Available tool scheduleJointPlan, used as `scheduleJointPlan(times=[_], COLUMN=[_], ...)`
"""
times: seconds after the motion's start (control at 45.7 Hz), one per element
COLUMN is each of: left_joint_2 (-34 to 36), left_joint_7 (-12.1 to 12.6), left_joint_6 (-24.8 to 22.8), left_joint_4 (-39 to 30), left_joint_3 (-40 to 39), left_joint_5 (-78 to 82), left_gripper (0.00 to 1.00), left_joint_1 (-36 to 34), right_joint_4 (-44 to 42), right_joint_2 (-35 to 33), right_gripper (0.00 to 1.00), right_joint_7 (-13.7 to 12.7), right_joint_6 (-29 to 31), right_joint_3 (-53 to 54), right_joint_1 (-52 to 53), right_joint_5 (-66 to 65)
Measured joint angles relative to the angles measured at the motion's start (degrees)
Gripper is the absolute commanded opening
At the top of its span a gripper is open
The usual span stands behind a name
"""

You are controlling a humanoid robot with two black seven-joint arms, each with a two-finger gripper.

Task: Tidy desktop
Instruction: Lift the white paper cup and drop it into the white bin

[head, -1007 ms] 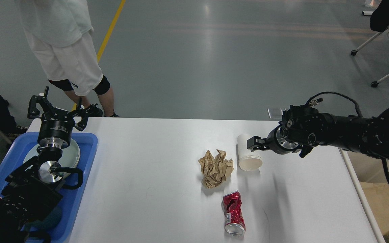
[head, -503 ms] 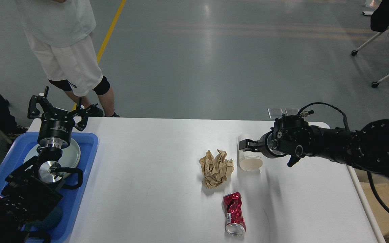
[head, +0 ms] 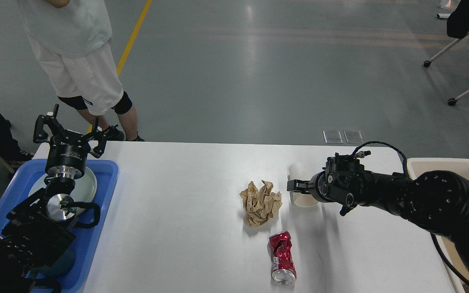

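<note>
Now the white cup (head: 301,185), just right of the crumpled paper (head: 261,202) on the desktop (head: 177,228), is met by the right gripper (head: 295,186), seemingly for binning, its fingers' spacing impossible to tell, while the left gripper (head: 69,128) is held spread wide above the blue tray (head: 104,179).

Nothing legible turns up anywhere. The crushed red can (head: 281,257) on the surface (head: 177,228) carries a white patch of print near its lower end, too small and creased to make out. The left tool (head: 69,132) has a faint pale marking on its black collar (a maker's mark, perhaps), also unreadable.
</note>
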Motion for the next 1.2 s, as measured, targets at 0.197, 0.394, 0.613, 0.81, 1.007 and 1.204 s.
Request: scheduleJointPlan(times=[0.197,0.394,0.613,0.81,1.007,1.204], left_joint_2=[0.0,0.0,0.0,0.0,0.0,0.0], left_joint_7=[0.0,0.0,0.0,0.0,0.0,0.0], left_joint_6=[0.0,0.0,0.0,0.0,0.0,0.0], left_joint_4=[0.0,0.0,0.0,0.0,0.0,0.0], left_joint_3=[0.0,0.0,0.0,0.0,0.0,0.0], left_joint_5=[0.0,0.0,0.0,0.0,0.0,0.0], left_gripper=[0.96,0.96,0.96,0.96,0.96,0.96], left_joint_1=[0.0,0.0,0.0,0.0,0.0,0.0], right_joint_4=[0.4,0.8,0.8,1.6,9.5,19.6], right_joint_2=[0.0,0.1,0.1,-0.2,-6.1,-15.0], right_gripper=[0.26,0.0,0.0,0.0,0.0,0.0], right_joint_7=[0.0,-0.1,-0.2,-0.2,-0.1,0.0], right_joint_6=[-0.9,-0.9,-0.8,-0.6,-0.1,0.3], right_joint_3=[0.2,0.3,0.4,0.6,1.5,3.9], right_joint_1=[-0.5,-0.5,-0.8,-0.6,4.1,11.1], right_joint_5=[0.1,0.1,0.1,0.1,0.2,0.1])
